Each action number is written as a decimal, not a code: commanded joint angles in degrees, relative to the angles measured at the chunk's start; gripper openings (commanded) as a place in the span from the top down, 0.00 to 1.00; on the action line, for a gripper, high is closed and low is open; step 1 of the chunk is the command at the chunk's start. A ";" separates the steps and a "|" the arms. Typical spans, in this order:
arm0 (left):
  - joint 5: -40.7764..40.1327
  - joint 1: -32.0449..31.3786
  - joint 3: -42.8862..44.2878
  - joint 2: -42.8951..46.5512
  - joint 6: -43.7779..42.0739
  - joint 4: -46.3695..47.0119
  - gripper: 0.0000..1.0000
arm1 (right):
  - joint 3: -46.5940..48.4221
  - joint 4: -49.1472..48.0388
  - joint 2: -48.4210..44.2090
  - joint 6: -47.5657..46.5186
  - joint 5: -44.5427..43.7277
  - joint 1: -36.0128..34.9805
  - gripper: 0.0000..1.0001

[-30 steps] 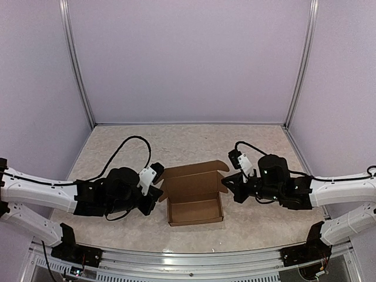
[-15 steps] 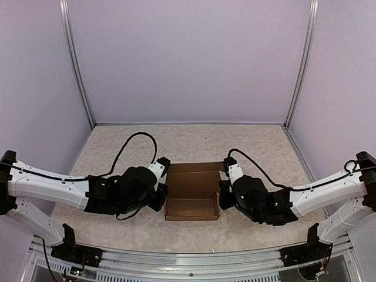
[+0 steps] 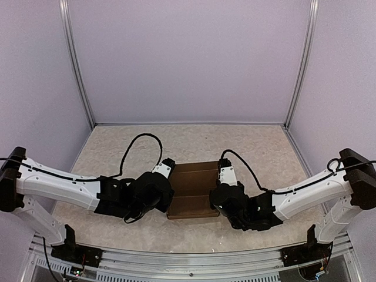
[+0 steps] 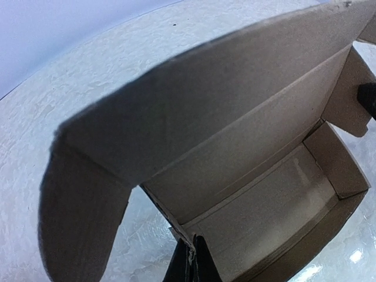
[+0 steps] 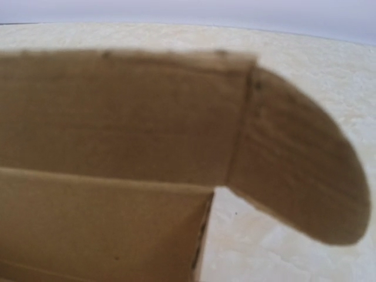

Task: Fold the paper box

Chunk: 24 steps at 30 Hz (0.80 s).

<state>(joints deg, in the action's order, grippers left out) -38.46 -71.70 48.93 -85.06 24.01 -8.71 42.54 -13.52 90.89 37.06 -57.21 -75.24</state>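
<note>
The paper box is a brown cardboard tray in the middle of the table, with its lid standing up at the back. My left gripper is shut and presses against the left side flap of the box's upright back panel. In the left wrist view its tips touch the edge of that flap, the lid overhangs the tray, and a rounded ear flap hangs at the left. My right gripper is at the back panel's right side flap. Its fingers are out of the right wrist view, which shows the lid and its rounded ear flap.
The pale marbled table is enclosed by lavender walls with metal posts at the back corners. A black cable loops behind the left arm, and another trails behind the right. A metal rail runs along the near edge.
Both arms have swung inward from beside the box to press against the side flaps of its upright back panel. The lid, which lay tilted back with ears spread, now stands more upright over the tray.
</note>
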 commanded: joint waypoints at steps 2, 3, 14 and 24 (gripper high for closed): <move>0.21 -1.89 -0.03 -0.79 3.23 5.30 1.00 | 0.68 -1.00 1.87 4.04 2.71 -2.30 1.00; 0.04 -2.13 -0.46 -0.94 3.70 5.73 1.00 | 0.42 -1.13 2.10 4.61 2.72 -2.42 1.00; -2.90 -5.29 -2.09 -5.20 7.42 6.38 1.00 | -0.36 1.37 5.71 11.88 0.78 -4.55 1.00; -4.97 -7.26 -2.33 -7.61 10.36 6.38 1.00 | -0.67 4.88 7.56 16.94 -0.25 -6.37 1.00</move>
<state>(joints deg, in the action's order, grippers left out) -45.89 -77.17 46.54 -91.11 33.26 -5.78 42.30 -11.60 96.38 50.54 -62.50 -79.31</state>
